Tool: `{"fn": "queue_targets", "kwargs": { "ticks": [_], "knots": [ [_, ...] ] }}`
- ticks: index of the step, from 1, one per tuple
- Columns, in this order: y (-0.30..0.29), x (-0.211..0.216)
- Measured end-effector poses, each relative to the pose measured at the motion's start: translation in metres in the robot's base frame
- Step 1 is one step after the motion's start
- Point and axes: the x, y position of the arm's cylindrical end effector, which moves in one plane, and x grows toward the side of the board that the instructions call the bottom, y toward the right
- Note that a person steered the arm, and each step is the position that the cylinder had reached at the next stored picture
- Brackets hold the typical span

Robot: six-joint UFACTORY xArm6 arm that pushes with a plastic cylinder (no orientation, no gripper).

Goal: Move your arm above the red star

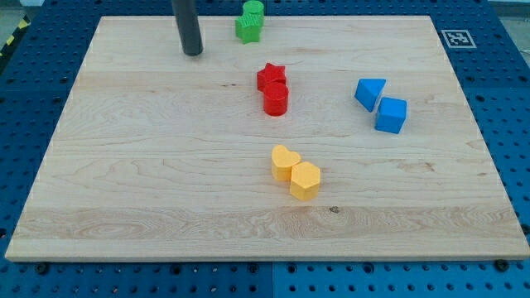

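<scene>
Our tip [192, 53]: it rests on the board near the view's top, left of centre, touching no block. We carry no jaws at all, only a straight dark rod, so there is nothing to be apart, together or clamped; the rod end stands free.

Red star [271, 76]: it lies a little above the board's middle, down and to the view's right of our tip, well apart from it.

Red cylinder [276, 99]: it sits just below the star and seems to touch it, which we judge matters, since a push from below would shift both.

Why we stand here: we judge that our tip is up and to the left of the star, with bare wood between, so a short slide toward the view's right should bring us above it without striking anything.

Green blocks [250, 22]: two stand close together at the view's top edge, right of our tip; their shapes are hard to make out at this distance, perhaps a star and a rounder piece. They lie near the spot we want, so we would keep below them.

Blue blocks [381, 104]: a wedge-like one and a cube, touching, at the view's right.

Yellow blocks [295, 172]: a heart and a hexagon, touching, below the centre.

Containers: none in view; the wooden board [124, 199] bears everything, with nothing holding anything else.
</scene>
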Motion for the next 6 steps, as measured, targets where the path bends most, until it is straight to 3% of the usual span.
{"fn": "queue_targets", "kwargs": {
  "ticks": [3, 4, 5, 6],
  "knots": [
    [0.003, -0.059],
    [0.009, -0.023],
    [0.060, 0.023],
    [0.158, 0.035]
  ]
}}
